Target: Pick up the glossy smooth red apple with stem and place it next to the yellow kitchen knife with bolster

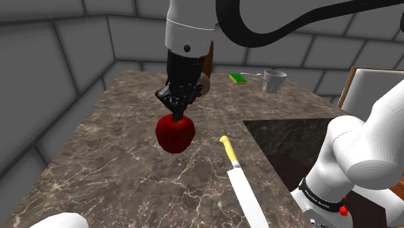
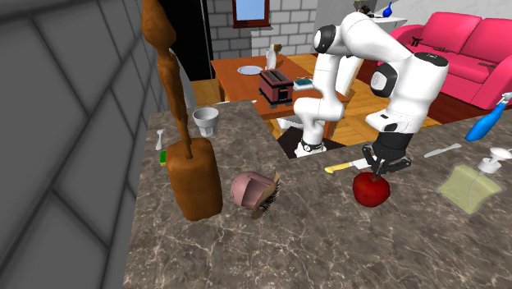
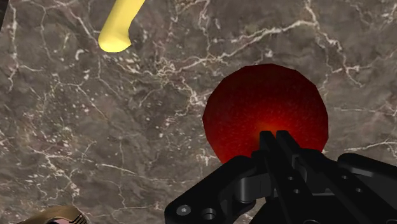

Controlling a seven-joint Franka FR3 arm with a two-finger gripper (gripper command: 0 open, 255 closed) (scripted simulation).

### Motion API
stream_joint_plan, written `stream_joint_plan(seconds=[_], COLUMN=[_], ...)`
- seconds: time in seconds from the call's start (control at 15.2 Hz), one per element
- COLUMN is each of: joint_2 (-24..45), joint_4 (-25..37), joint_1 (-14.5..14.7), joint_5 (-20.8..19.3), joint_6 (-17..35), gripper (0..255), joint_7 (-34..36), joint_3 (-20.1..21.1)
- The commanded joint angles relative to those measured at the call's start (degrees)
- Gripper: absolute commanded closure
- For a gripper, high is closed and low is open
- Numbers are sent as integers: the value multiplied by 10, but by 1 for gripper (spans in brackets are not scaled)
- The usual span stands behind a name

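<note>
gripper (image 1: pixel 176 115): black; hangs from the white arm over the middle of the shoulder view, pointing down at the bench.
fingers: drawn together and clamped on the top of the apple; in the wrist view they meet over its crown.
apple (image 1: pixel 175 135): dark red, glossy and round. It sits at the centre of the shoulder view directly under the gripper, and right of centre in the second exterior view. Stem hidden by the fingers. Cannot tell whether it rests on the bench or hangs just above it.
knife (image 1: pixel 237 175): yellow handle and pale blade. It lies flat in the lower right of the shoulder view, with the handle end nearest the apple, near it but apart.
bench (image 1: pixel 97 162): brown marble with white veins.
cup (image 1: pixel 274 79): grey; upper right of the shoulder view, well apart from the apple.
sponge (image 1: pixel 238 78): green and yellow, just left of the cup.
</note>
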Motion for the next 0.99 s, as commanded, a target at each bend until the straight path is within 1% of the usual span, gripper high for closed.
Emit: stream_joint_plan(seconds=[0.0, 0.07, 0.4, 0.66, 0.92], joint_2=[0, 0, 0, -9, -9], joint_4=[0, 0, 0, 64, 64], joint_1=[0, 0, 0, 0, 0], joint_5=[0, 0, 0, 2, 2], joint_6=[0, 0, 0, -72, -72], gripper=[255, 0, 0, 0, 0], joint_7=[0, 0, 0, -2, -2], joint_3=[0, 0, 0, -3, -3])
